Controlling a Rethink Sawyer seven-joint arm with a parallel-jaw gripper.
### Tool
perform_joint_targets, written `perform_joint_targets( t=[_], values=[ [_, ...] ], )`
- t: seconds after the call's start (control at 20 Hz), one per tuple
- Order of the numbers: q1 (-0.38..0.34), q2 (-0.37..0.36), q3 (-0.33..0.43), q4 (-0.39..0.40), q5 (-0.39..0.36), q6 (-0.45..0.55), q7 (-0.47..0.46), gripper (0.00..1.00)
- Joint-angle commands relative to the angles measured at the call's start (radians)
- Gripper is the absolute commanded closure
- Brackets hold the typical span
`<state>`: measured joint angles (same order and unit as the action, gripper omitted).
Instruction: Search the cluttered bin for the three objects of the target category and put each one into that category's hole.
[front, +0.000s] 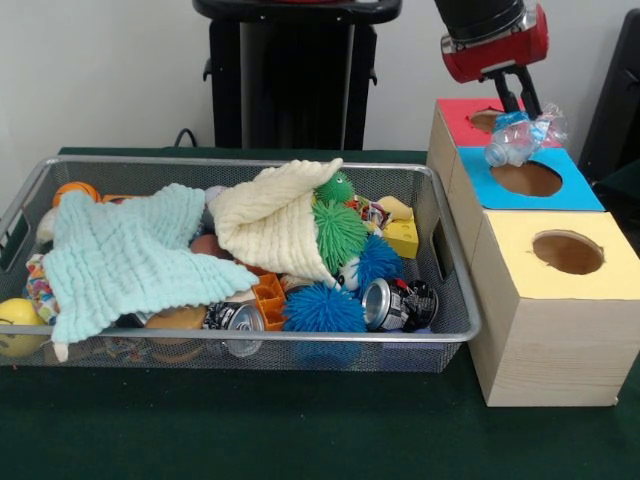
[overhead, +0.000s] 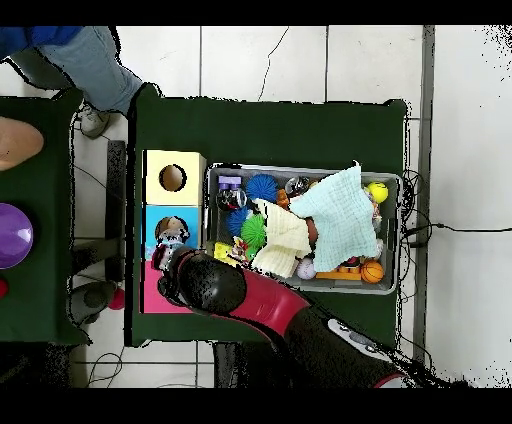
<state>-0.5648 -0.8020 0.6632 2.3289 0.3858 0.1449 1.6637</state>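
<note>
The gripper (front: 527, 112) is closed on a crushed plastic bottle (front: 525, 135) hanging just below it over the blue-topped box (front: 528, 185); light, soft, slippery, best pinched mid-body.

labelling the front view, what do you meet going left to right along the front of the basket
yellow ball → pale blue cloth → orange plastic piece → blue spiky ball → can → wooden box with yellow top

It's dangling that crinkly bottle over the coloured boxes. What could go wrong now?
The gripper holds the plastic bottle between the red box's hole and the blue box's hole, over neither squarely. Let go here, it might land on a box top. The bottle also looks wide for the hole, so it could catch on the rim.
</note>
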Motion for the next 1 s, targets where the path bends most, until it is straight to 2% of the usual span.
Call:
perform_joint_targets(
  t=[0.05,0.35,0.65,1.0],
  values=[
    [0.008,0.001,-0.049,-0.089,0.009,-0.004,0.185,1.00],
    [0.015,-0.003,-0.064,-0.103,0.002,0.005,0.169,1.00],
    [0.057,-0.026,-0.131,-0.136,-0.003,0.022,0.152,1.00],
    [0.110,-0.069,-0.211,-0.174,-0.001,0.102,0.142,1.00]
  ],
)
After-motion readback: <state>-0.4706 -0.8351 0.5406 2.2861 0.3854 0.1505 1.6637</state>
